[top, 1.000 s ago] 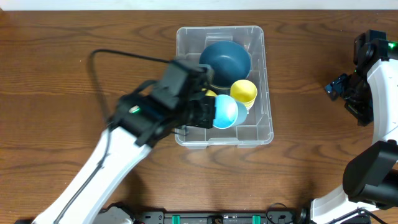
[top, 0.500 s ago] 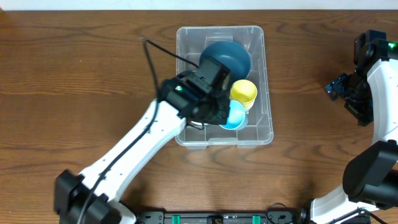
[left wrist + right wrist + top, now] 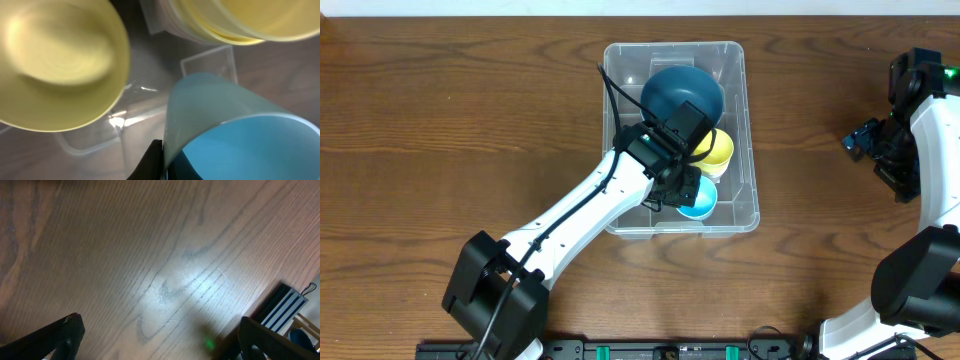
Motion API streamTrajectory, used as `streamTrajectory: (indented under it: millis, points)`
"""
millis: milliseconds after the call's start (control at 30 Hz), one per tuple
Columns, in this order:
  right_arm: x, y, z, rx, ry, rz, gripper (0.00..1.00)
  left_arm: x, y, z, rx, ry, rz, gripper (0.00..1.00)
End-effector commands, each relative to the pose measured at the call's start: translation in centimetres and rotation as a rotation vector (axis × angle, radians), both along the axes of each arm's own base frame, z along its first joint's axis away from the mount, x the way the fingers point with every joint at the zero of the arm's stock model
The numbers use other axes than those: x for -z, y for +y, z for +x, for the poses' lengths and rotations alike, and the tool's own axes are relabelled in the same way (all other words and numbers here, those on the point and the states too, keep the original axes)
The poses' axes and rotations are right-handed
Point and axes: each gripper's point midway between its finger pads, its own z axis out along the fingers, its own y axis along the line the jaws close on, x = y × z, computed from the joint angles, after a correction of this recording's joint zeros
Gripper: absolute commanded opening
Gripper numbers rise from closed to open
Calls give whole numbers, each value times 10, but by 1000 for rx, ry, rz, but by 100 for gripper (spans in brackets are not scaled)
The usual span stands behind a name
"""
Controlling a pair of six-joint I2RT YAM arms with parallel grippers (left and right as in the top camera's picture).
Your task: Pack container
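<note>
Wood-grain worktop (image 3: pixel 430 110) carries all items. The left arm (image 3: pixel 570 220) rises from the near edge, left of centre, and reaches diagonally into the container (image 3: pixel 732 62). The container is a clear plastic bin standing at the middle of the worktop's far edge. The left gripper (image 3: pixel 685 188) sits inside it, its jaws pressed together on the wall of the light blue cup (image 3: pixel 701 206). This cup lies at the container's near end. In the left wrist view, a yellow bowl (image 3: pixel 55 65) appears blurred to the left of the cup. A dark blue bowl (image 3: pixel 682 92) occupies the container's far end. A yellow cup (image 3: pixel 716 148) stands between this bowl and the light blue cup. The right gripper (image 3: pixel 165 340) hangs over bare wood near the right edge, well apart from the container. Its jaws are spread wide and carry nothing.
</note>
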Motion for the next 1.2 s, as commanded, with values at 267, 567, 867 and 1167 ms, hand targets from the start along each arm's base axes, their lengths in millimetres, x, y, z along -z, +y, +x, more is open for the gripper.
streamTrajectory:
  millis: [267, 567, 867, 1167]
  points:
    - [1, -3, -1, 15, 5, -10, 99, 10, 9, 17, -9, -73, 81, 11]
    - [1, -3, -1, 15, 5, -10, 99, 26, 8, 15, -2, -39, 111, 11]
    - [1, -3, -1, 15, 5, -10, 99, -19, 12, 31, -30, -106, 62, 42]
    - [1, -3, -1, 15, 5, -10, 99, -112, 15, 61, -58, -281, -63, 52]
